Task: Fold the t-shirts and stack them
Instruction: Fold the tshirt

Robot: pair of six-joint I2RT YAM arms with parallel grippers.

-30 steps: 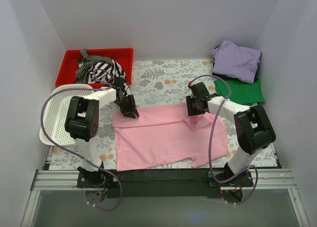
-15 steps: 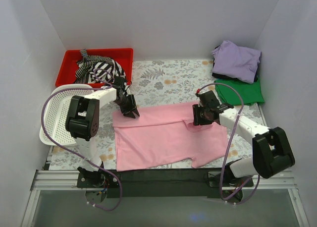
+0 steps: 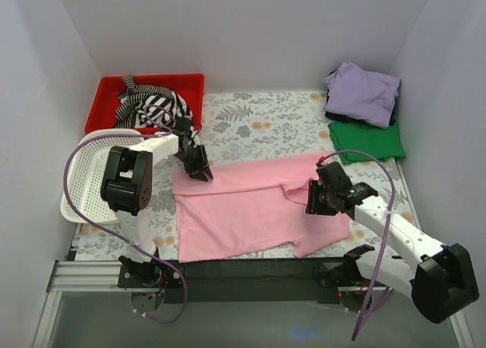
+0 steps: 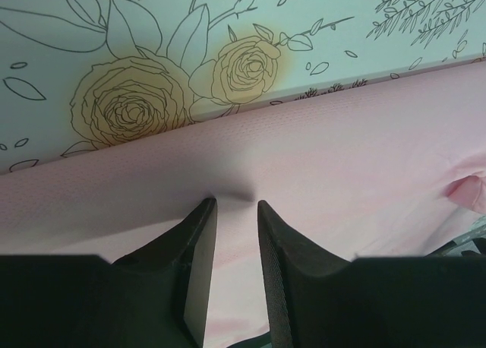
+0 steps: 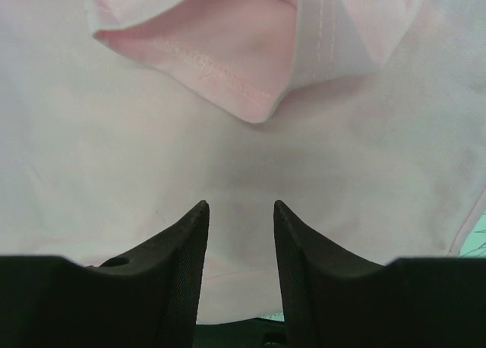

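A light pink t-shirt [image 3: 250, 204] lies spread flat on the flowered table cover. Its right sleeve [image 3: 296, 191] is folded inward onto the body. My left gripper [image 3: 199, 169] rests on the shirt's far left edge. In the left wrist view its fingertips [image 4: 236, 202] stand a narrow gap apart, pressing on the pink cloth [image 4: 342, 150] just inside the hem. My right gripper [image 3: 317, 198] hovers open over the shirt's right side, below the folded sleeve [image 5: 228, 59], with only flat cloth [image 5: 114, 135] seen between its tips [image 5: 241, 204]. A lavender t-shirt [image 3: 363, 92] lies on a green one [image 3: 370, 140] at the back right.
A red bin [image 3: 152, 78] at the back left holds a black-and-white striped garment [image 3: 152, 107]. A white mesh basket [image 3: 87, 181] sits at the left edge. White walls enclose the table on three sides. A black rail runs along the near edge.
My right arm has swung outward and its gripper has moved from the shirt's upper right, down and to the right over the body. The left gripper has stayed put.
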